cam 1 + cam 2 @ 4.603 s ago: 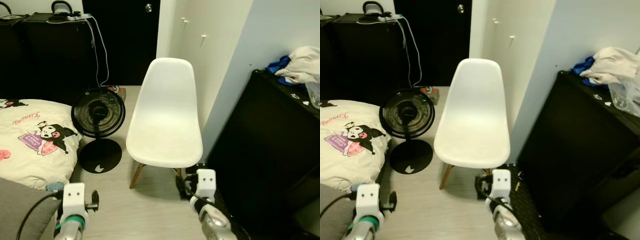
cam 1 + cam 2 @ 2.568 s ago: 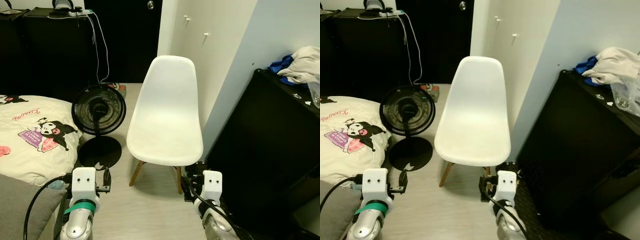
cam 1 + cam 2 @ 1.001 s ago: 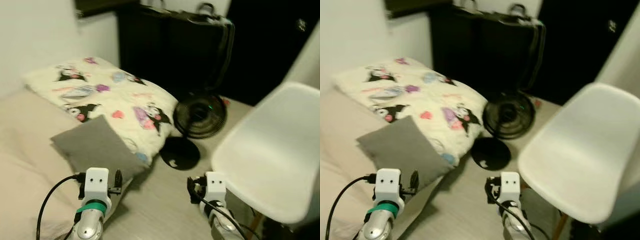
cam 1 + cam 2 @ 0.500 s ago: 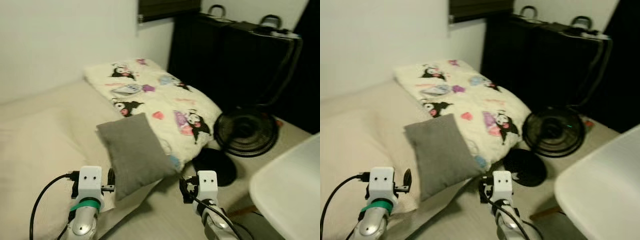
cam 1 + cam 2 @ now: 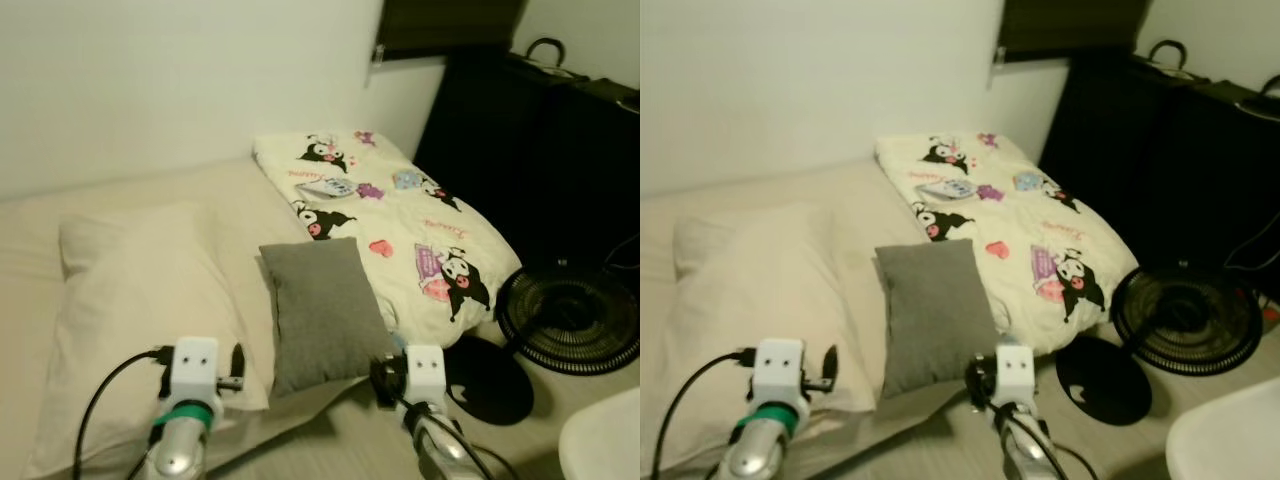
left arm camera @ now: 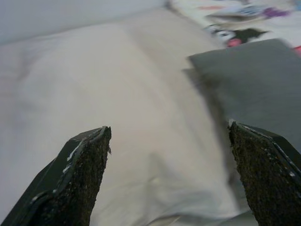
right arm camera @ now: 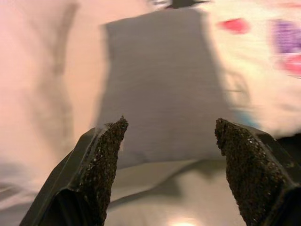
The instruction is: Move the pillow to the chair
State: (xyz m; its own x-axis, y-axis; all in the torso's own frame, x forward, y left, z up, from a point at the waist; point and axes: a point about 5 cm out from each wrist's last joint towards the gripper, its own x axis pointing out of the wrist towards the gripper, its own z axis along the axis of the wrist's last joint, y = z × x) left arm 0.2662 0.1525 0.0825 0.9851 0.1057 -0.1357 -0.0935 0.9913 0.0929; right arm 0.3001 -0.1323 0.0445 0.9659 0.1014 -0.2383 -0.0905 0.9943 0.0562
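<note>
A beige bed (image 5: 120,200) runs along a white wall. On it, a large cream pillow (image 5: 140,290) lies beside a small grey pillow (image 5: 322,310), which rests against a cartoon-print quilt (image 5: 400,215). A black fan (image 5: 570,320) stands past the quilt. Near the grey pillow, the left pincer (image 6: 171,176) and right pincer (image 7: 164,162) hang spread wide, empty.
</note>
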